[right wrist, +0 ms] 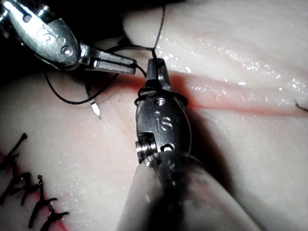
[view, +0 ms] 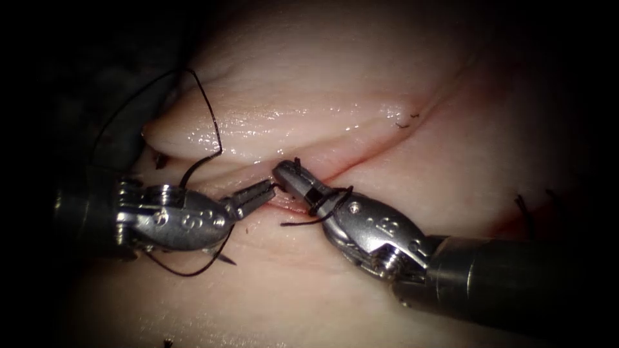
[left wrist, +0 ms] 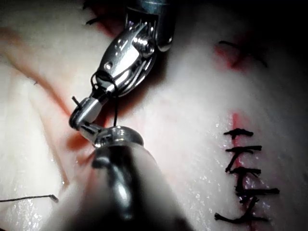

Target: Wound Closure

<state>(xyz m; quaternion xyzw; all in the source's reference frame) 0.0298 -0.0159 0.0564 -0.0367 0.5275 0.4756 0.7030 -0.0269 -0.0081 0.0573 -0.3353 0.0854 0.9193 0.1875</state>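
Two shiny metal tools meet tip to tip at the middle of the endoscope view, right over the long red cut [view: 377, 149] in the pale, wet, pink tissue [view: 387, 77].

The thin black thread [view: 209, 109] is what they both hold. The left tool [view: 271, 187] comes in from 9 o'clock. Its two jaws are pressed together, and they pinch the thread at their very tip. The right tool [view: 284, 173] comes in from 4 o'clock. Its jaws are closed too, and a short bit of thread sticks up out of them toward 12 o'clock. More thread is wound around the right tool just behind its jaws, with one loose end poking out toward 9 o'clock.

From the needle's tail end, the thread goes up in a big bend toward 11 o'clock, over the fold of tissue on the left of the cut. Another bend of it hangs under the left tool at 6 o'clock.

The small curved steel needle [right wrist: 96, 109] is in neither tool. Its sharp, shiny point lies on the tissue on the left of the cut, at about 5 o'clock from the left tool's round body. I cannot tell if any part of it is in the tissue.

A little red fluid [view: 290, 205] sits in the cut under the tips. Some dark finished stitches [left wrist: 243, 171] cross another cut in the left wrist view.
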